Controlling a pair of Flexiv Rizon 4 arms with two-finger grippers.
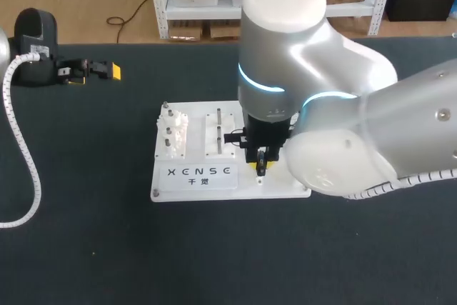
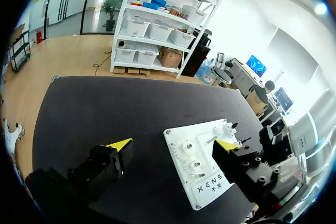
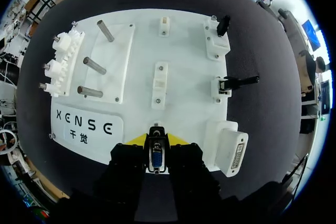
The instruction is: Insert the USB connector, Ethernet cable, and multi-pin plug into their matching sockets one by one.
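The multi-pin plug [image 3: 156, 157] is sitting squarely between the fingers of the right gripper [image 3: 157, 140], its blue pin face showing between them. The jaws are pinching it from both sides, with the yellow tips flanking it just ahead. The gripper is hanging over the front edge of the white board [image 3: 184, 66], beside the printed label. The white multi-pin socket block [image 3: 232, 153] is standing at the board's front right corner, just beside the held plug and not touching it. Along the board's right edge, one black connector [image 3: 223, 24] is sitting in a white holder at the far corner, and a second black connector [image 3: 239, 82] is lying in a holder midway along. The left gripper [image 1: 107, 71] is resting well apart near the worktop's far left edge, its jaws spread wide.
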